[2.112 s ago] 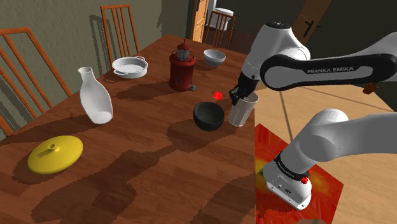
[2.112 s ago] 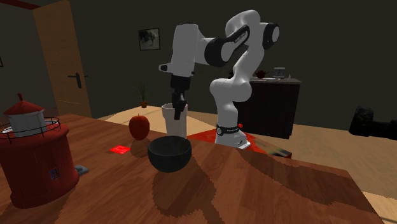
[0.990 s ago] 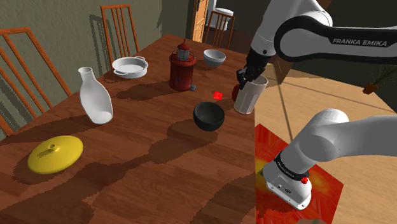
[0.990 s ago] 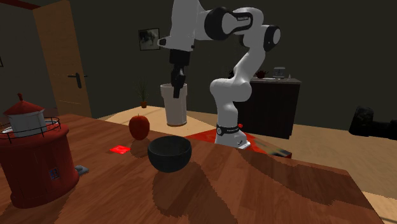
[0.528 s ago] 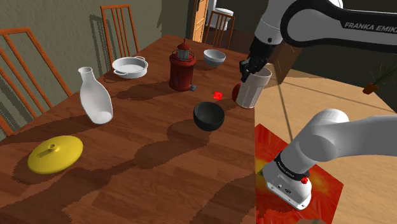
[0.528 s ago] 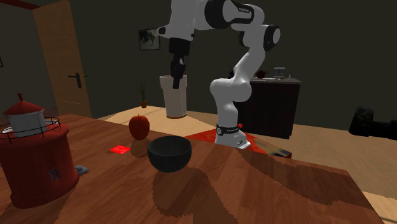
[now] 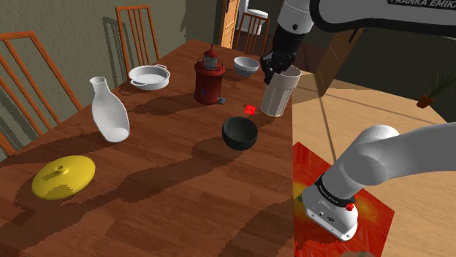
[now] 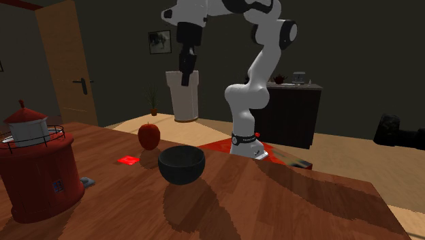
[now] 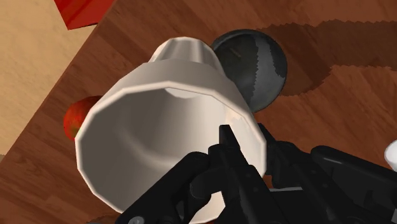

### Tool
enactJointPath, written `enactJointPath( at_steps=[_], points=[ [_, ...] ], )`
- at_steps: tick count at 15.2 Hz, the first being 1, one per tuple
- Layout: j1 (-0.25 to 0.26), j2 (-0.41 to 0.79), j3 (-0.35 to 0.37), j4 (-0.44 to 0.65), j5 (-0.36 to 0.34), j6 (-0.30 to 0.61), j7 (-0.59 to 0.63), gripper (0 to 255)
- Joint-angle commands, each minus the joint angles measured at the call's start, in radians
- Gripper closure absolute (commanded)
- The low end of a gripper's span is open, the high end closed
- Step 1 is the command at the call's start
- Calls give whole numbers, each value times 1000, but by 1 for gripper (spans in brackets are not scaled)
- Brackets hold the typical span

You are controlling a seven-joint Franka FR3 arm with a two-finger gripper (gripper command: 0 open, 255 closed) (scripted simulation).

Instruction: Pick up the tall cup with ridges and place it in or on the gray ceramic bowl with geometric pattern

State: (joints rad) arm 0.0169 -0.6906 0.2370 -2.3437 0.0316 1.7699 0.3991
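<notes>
The tall cup (image 7: 280, 93) is off-white with faint ridges, and it hangs in the air above the table's edge, close to the dark grey bowl (image 7: 240, 133). My gripper (image 7: 272, 71) is shut on its rim, one finger inside and one outside. In the second exterior view the cup (image 8: 184, 97) hangs high under the gripper (image 8: 185, 73), behind and above the bowl (image 8: 181, 163). In the wrist view I look into the cup (image 9: 159, 127), with the gripper (image 9: 251, 151) clasping its wall and the bowl (image 9: 257, 63) lying on the table beyond it.
A red apple (image 8: 149, 136) and a small flat red thing (image 7: 251, 109) lie near the bowl. Farther along the table stand a red lighthouse figure (image 7: 209, 77), a white bowl (image 7: 246, 66), a white pan (image 7: 149, 75), a white vase (image 7: 109, 109) and a yellow lid (image 7: 63, 176). Chairs line the far side.
The arm has lifted the cup off the table and carried it higher, shifting it a little toward the shoulder view's left. The bowl and the other things have not moved.
</notes>
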Motion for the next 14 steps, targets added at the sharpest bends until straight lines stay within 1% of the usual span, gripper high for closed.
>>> enactJointPath(
  at_steps=[1, 5, 6, 14],
  points=[
    [1, 59, 36, 70, 7, -11, 39, 255],
    [-4, 186, 106, 222, 3, -39, 115, 255],
    [-8, 238, 134, 287, -4, -53, 146, 255],
    [-1, 226, 141, 170, 3, 52, 154, 255]
  ],
)
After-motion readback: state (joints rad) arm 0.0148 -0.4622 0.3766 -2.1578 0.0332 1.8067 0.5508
